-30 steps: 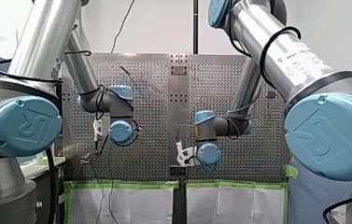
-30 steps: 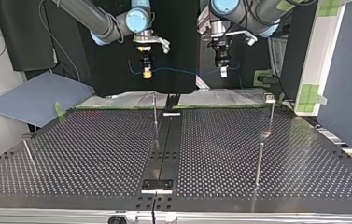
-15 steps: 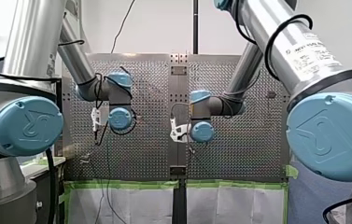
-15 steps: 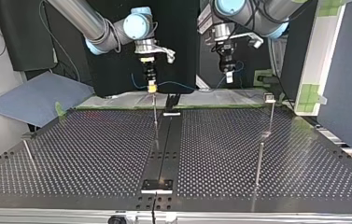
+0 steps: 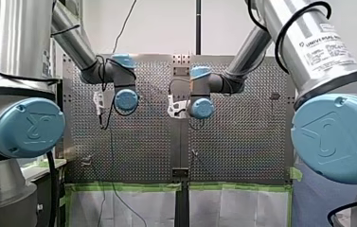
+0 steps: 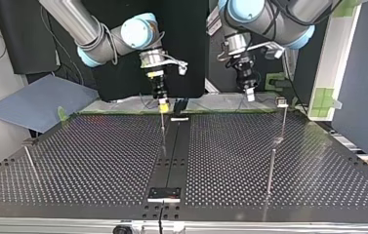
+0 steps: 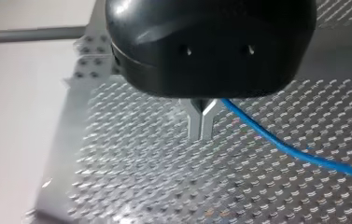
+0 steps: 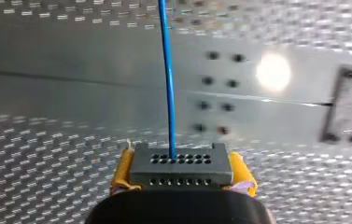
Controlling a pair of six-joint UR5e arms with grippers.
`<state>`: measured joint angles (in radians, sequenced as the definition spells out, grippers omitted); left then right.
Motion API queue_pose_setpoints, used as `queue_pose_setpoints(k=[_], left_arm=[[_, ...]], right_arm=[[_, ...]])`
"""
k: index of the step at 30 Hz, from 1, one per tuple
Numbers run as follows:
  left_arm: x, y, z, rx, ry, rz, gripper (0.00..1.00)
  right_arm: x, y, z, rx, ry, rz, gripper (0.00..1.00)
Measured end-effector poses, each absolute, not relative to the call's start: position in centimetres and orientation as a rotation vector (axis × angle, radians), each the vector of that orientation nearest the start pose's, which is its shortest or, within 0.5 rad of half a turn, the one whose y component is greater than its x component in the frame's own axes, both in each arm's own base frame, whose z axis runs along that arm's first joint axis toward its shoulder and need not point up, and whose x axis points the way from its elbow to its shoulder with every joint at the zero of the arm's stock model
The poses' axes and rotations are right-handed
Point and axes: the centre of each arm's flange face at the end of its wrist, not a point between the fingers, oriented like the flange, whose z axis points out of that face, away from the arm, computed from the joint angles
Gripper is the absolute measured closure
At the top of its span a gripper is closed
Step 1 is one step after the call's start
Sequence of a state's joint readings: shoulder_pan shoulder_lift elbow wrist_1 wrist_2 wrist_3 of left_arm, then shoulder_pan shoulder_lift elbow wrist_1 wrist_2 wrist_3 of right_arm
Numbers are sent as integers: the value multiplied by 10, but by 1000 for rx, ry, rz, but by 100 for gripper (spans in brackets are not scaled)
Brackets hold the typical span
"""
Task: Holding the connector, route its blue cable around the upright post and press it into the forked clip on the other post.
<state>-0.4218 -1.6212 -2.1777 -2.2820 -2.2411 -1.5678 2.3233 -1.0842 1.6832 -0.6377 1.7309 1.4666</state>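
Connector (image 8: 181, 173) clamped between my right gripper's (image 8: 182, 163) yellow pads; my left gripper's (image 7: 200, 134) metal fingers closed on blue cable (image 7: 276, 142), frame centre.

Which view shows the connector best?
The right wrist view: the connector fills the foreground, clamped between my right gripper's yellow pads, blue cable leaving its face. Top view: a speck. Front and left wrist views: not visible.
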Motion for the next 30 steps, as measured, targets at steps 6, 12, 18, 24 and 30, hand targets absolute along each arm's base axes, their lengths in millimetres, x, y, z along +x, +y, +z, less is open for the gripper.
queue_pose_setpoints(k=[6,12,18,24,30], left_arm=[[372,-234,308,-311,1334,109,100],[377,-227,356,-348,1277,94,100],[380,-215,402,-380,1219,84,100],[383,-195,454,-390,1151,72,100],[392,-177,487,-394,1116,56,100]], right_arm=[[519,-380,273,1580,-708,1648,100],[522,-379,327,1547,-664,1710,100],[525,-372,380,1512,-617,1767,100],[522,-361,432,1490,-558,1830,100],[522,-356,455,1488,-523,1861,100]])
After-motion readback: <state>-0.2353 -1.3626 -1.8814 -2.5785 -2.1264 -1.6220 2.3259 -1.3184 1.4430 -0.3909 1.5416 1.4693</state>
